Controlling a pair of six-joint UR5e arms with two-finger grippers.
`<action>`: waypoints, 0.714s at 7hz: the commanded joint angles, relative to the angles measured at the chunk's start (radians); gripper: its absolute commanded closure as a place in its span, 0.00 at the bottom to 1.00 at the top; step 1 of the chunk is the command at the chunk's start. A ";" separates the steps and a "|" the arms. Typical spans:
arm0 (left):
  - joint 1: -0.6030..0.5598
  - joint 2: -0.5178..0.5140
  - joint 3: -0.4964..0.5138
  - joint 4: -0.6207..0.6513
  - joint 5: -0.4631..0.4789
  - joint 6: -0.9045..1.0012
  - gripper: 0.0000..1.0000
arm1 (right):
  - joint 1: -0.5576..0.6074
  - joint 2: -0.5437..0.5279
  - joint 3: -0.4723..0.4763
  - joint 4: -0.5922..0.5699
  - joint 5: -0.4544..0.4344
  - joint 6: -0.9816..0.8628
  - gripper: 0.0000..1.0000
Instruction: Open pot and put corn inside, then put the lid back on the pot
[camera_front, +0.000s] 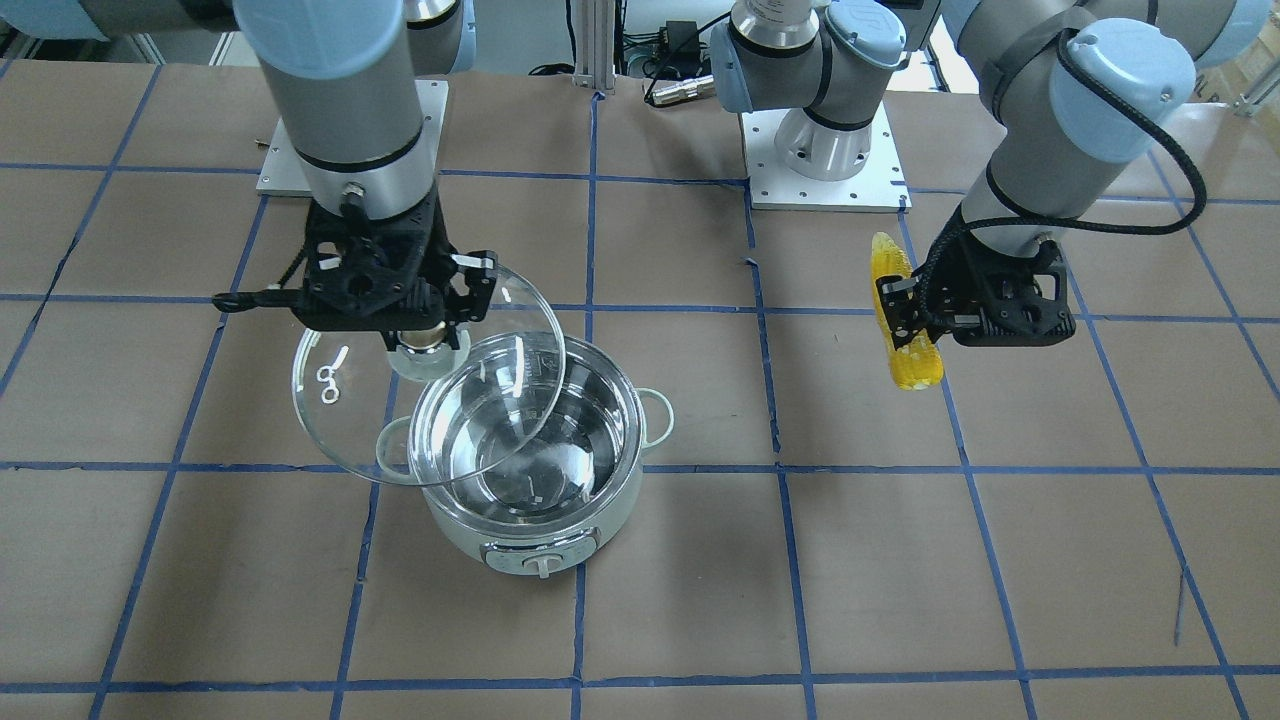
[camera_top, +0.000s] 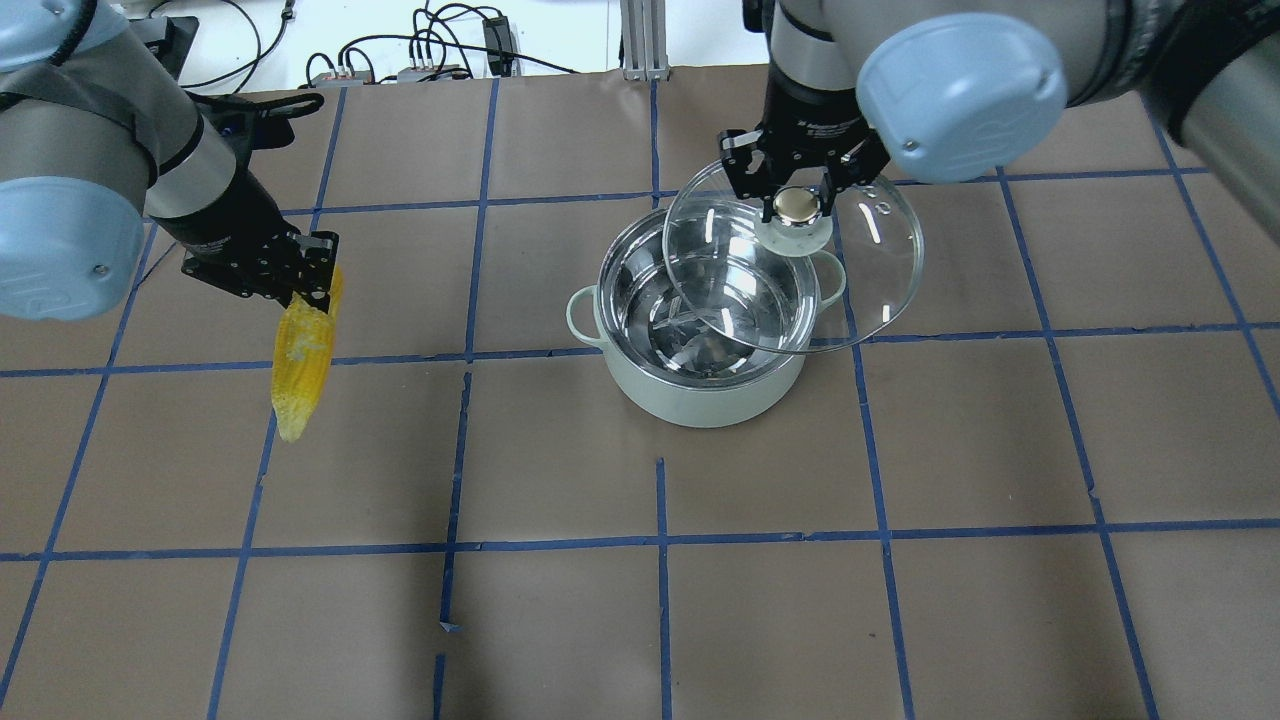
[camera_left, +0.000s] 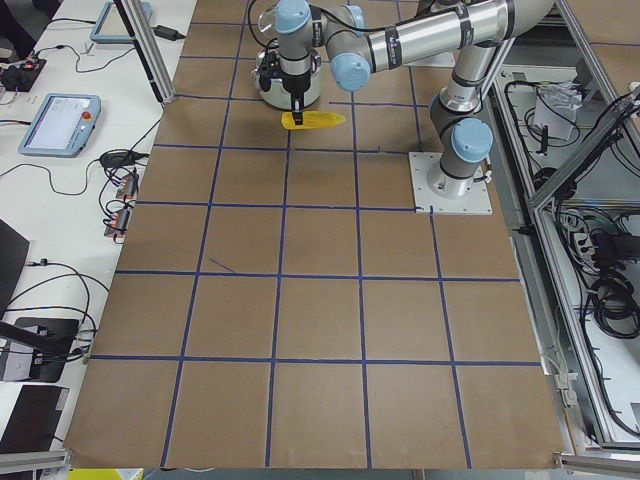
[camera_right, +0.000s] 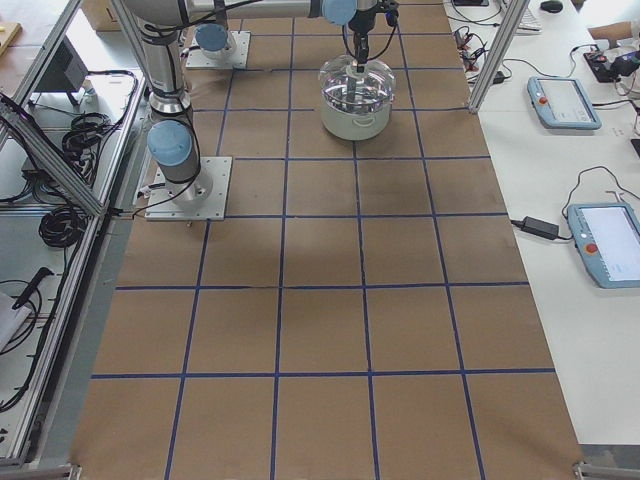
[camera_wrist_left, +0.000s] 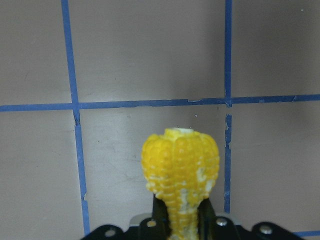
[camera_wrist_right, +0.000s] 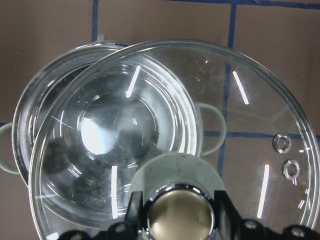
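Two grippers are holding things in the overhead view. At the left, the left gripper (camera_top: 308, 290) is clamping the corn (camera_top: 298, 365) over the table (camera_top: 560, 620), well apart from the pot (camera_top: 700, 395). In the middle, the pot is standing open. At the upper right, the right gripper (camera_top: 797, 198) is pinching the knob (camera_top: 797, 206) of the lid (camera_top: 870, 270), which is hanging tilted, partly over the pot's opening.

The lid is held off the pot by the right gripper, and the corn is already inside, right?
No: the corn is not in the pot; the left gripper holds it well aside, per the overhead view. The right gripper does hold the lid.
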 joint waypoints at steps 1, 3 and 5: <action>-0.109 -0.021 0.042 -0.008 0.055 -0.160 0.86 | -0.128 -0.087 -0.008 0.129 0.025 -0.123 0.62; -0.192 -0.029 0.091 -0.042 0.031 -0.260 0.86 | -0.195 -0.156 0.002 0.206 0.028 -0.169 0.62; -0.280 -0.058 0.143 -0.040 -0.035 -0.358 0.86 | -0.195 -0.193 0.007 0.260 0.030 -0.168 0.62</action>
